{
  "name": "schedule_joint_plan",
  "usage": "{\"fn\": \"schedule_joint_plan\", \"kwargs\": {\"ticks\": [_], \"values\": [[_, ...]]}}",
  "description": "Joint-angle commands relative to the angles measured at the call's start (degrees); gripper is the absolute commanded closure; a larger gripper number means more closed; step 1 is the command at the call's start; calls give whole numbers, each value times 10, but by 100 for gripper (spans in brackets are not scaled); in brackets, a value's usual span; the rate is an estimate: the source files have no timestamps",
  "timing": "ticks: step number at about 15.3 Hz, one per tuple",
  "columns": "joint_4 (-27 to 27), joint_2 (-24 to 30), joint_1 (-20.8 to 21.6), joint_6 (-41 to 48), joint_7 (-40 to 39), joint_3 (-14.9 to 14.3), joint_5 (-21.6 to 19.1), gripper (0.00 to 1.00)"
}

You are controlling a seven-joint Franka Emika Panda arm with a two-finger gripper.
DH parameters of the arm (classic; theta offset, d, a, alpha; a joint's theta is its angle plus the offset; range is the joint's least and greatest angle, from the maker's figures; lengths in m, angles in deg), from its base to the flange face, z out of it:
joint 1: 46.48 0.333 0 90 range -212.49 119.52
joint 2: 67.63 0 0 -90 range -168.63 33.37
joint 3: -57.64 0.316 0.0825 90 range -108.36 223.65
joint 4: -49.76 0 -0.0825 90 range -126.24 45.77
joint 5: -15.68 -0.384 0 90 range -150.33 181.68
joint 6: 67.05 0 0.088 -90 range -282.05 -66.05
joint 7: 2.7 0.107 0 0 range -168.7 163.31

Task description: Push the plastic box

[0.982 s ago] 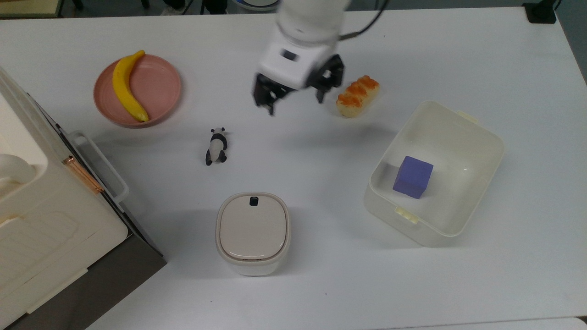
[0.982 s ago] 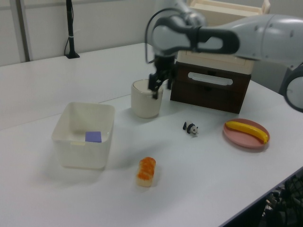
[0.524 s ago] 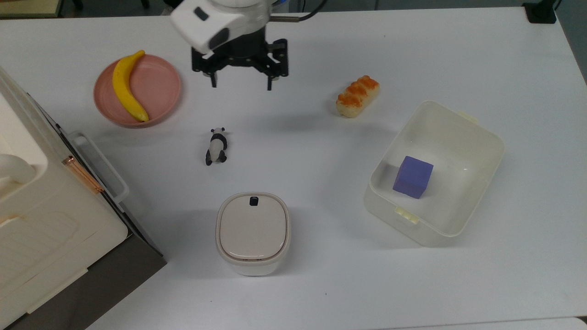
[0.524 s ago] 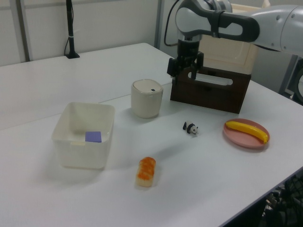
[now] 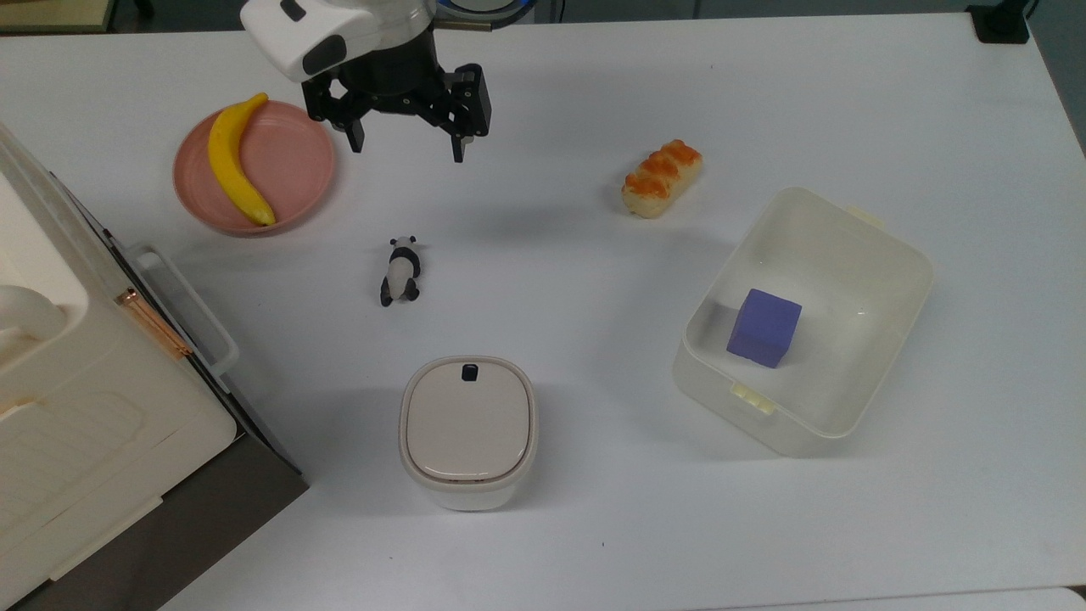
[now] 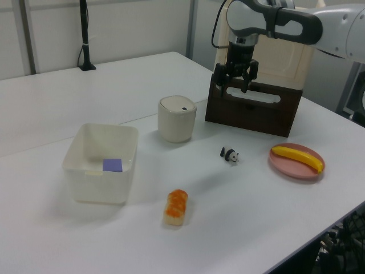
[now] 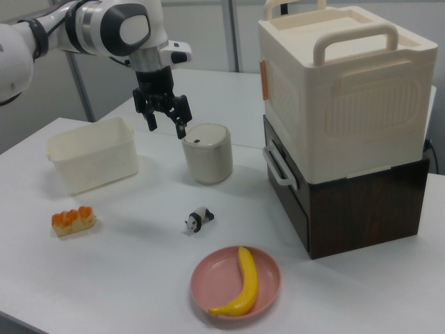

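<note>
The plastic box (image 5: 857,263) is a translucent off-white tub without a lid, lying at the top view's right with a purple cube (image 5: 764,327) inside. It also shows at the left view's left (image 6: 85,165) and the right view's left (image 7: 90,156). My gripper (image 5: 405,146) hangs open and empty high above the table, far from the box, between the pink plate and the bread in the top view. The gripper (image 6: 234,85) appears in front of the big appliance in the left view, and the gripper (image 7: 165,125) appears up and to the left of the lidded container in the right view.
A pink plate (image 5: 293,161) holds a banana (image 5: 233,161). A toy panda (image 5: 400,271), a bread piece (image 5: 662,178) and a small beige-lidded container (image 5: 468,431) stand on the white table. A big cream appliance (image 5: 76,407) fills the top view's left edge.
The gripper has swung away from the box, from near the bread toward the pink plate in the top view, and has risen. It stays open. The box has not moved.
</note>
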Motion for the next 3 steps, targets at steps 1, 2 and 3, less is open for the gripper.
{"fn": "schedule_joint_plan", "kwargs": {"ticks": [1, 2, 3], "values": [[-9, 14, -2, 2, 15, 1, -9, 0], [-10, 14, 0, 3, 15, 2, -9, 0], [-10, 14, 0, 3, 15, 3, -9, 0]]}}
